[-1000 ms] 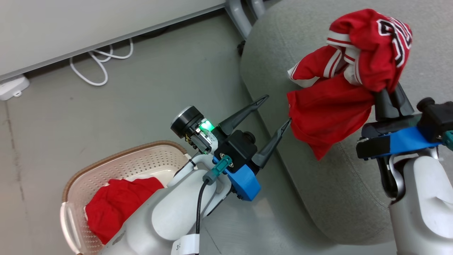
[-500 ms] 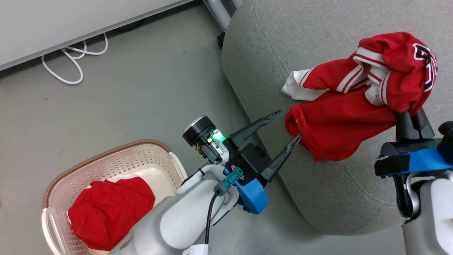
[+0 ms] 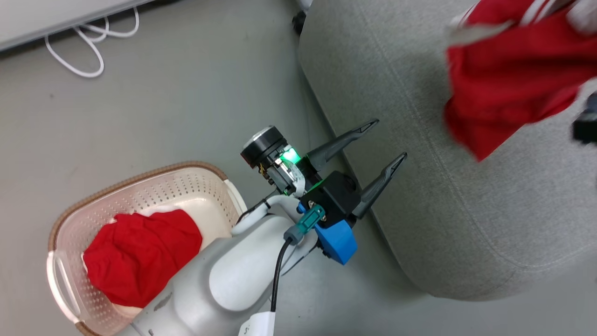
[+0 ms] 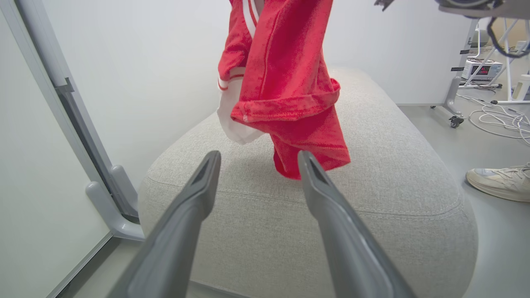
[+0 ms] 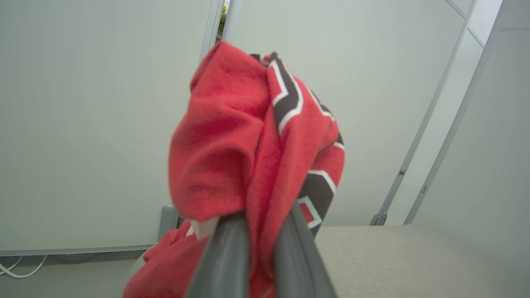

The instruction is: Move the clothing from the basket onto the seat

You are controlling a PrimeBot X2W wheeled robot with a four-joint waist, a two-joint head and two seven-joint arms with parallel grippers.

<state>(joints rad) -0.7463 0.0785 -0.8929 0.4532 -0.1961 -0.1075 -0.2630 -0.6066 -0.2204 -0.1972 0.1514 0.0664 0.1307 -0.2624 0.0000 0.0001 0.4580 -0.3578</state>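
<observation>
Jersey: bunched, pinched between the two fingers of the right hand, which are closed narrow on a fold of it. Lettering sits above the fingertips; the bulk hangs below them over the seat. Cannot tell whether the lowest hem touches the upholstery. The head view is blurred there.

Left hand: fingers spread wide, holding nothing, pointing at the seat's rounded edge. The hanging hem is just beyond its fingertips.

Plain red garment: in the basket, behind the left hand and low beside its forearm. Not yet moved.

Risks, as judged from here:
- The grip is on one fold only. A quick swing could pull the cloth free early, and it would drop wherever it then hangs.
- The hem hangs toward the seat's near edge. If released here, the weight of the tail could drag the jersey over the rounded corner to the floor.
- Loose cloth so near the left hand's open fingers may snag on a fingertip and get dragged back off.
- Fabric bunched over the right hand's fingertips may cling when they part.
- A shoe stands on the floor beyond the seat, to the right of the left hand; someone is close by.
</observation>
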